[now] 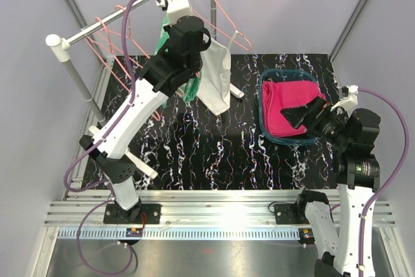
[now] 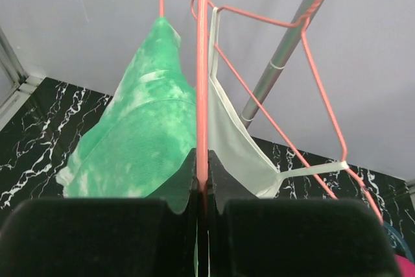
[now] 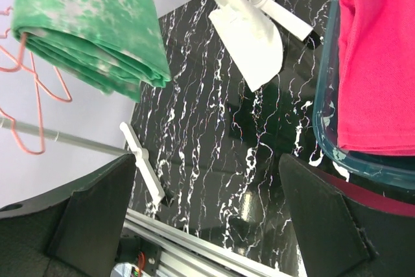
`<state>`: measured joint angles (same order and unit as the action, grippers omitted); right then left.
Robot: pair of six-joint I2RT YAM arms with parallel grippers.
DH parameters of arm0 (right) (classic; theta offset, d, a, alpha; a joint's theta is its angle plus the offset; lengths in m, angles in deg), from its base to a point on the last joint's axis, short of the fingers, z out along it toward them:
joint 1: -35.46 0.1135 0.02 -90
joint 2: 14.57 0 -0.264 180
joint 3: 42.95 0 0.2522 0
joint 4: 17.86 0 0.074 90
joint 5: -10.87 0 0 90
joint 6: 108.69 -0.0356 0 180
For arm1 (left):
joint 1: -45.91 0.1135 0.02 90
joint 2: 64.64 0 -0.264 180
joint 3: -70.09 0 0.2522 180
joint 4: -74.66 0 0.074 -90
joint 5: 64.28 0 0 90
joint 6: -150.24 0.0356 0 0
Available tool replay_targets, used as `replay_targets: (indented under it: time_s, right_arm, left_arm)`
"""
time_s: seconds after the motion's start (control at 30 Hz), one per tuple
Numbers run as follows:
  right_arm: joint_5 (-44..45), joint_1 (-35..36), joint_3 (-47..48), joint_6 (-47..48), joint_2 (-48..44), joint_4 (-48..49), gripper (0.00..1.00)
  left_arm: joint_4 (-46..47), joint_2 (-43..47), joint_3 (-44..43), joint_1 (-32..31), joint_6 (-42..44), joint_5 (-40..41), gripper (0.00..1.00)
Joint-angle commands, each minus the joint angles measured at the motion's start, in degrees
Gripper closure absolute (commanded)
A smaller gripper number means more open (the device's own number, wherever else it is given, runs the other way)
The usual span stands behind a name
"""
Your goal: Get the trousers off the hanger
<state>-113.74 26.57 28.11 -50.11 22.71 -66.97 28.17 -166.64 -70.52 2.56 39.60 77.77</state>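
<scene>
The mottled green and white trousers (image 2: pixel 142 134) hang folded over a pink wire hanger (image 2: pixel 202 63) on the rack; they also show in the top view (image 1: pixel 191 87) and the right wrist view (image 3: pixel 84 24). My left gripper (image 2: pixel 202 160) is shut on that hanger's wire, up by the rail (image 1: pixel 194 43). The magenta-pink trousers (image 1: pixel 292 111) lie in a teal basket (image 1: pixel 262 95). My right gripper (image 1: pixel 305 116) is open and empty over the basket's near side, jaws wide (image 3: pixel 207 225). The black speckled trousers are out of view.
A white strappy tank top (image 1: pixel 217 76) hangs on another pink hanger right beside the green trousers (image 2: pixel 237 141). The grey rail (image 1: pixel 123 11) holds more bare pink hangers (image 1: pixel 107 47) at the left. The rack's white foot (image 3: pixel 142 160) rests on the black marbled mat (image 1: pixel 214 147).
</scene>
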Motion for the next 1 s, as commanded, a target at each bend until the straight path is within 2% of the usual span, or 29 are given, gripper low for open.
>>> replay_targets:
  time_s: [0.0, 0.07, 0.23, 0.37, 0.43, 0.53, 0.63, 0.77, 0.9, 0.97]
  right_arm:
    - [-4.22, 0.27, 1.76, 3.98, 0.69, 3.52, 0.01]
    - [-5.02, 0.71, 2.11, 5.05, 1.57, 4.59, 0.01]
    - [-16.27, 3.61, 2.55, 0.75, 6.66, 14.16, 0.01]
    - [-14.79, 8.61, 6.94, 0.57, 10.09, 13.9, 0.01]
    - [-14.0, 14.75, 8.7, 0.22, 12.37, 15.75, 0.01]
    - [-6.81, 23.19, 15.36, 6.52, 15.45, 11.64, 0.0]
    - [1.81, 31.45, 17.5, 13.57, 16.6, 9.33, 0.0]
    - [10.41, 39.11, 11.79, 18.39, 11.51, 19.6, 0.01]
    - [20.25, 44.73, 9.42, 23.41, 11.41, 21.72, 0.01]
    - [22.04, 48.58, 7.31, 24.38, 11.5, 23.83, 0.01]
  left_arm:
    - [9.7, 6.37, -3.5, -3.21, 4.54, 1.64, 1.0]
    - [12.42, 7.59, -1.83, -5.15, 6.49, 3.93, 1.0]
    - [13.4, 12.87, 4.14, -9.9, 5.97, 4.73, 1.0]
    - [12.08, 16.3, 7.4, -12.54, 2.81, 3.06, 1.0]
    - [11.03, 17.7, 8.71, -13.95, 0.7, 1.74, 1.0]
    - [9.71, 18.5, 9.68, -15.62, -1.41, 0.34, 1.0]
    - [7.33, 18.68, 9.78, -15.97, -5.01, -2.65, 1.0]
    - [4.79, 18.5, 9.69, -16.41, -8.61, -3.71, 1.0]
    - [2.94, 20.16, 11.09, -17.29, -11.17, -3.89, 1.0]
    - [2.85, 21.13, 12.14, -17.64, -12.22, -4.5, 1.0]
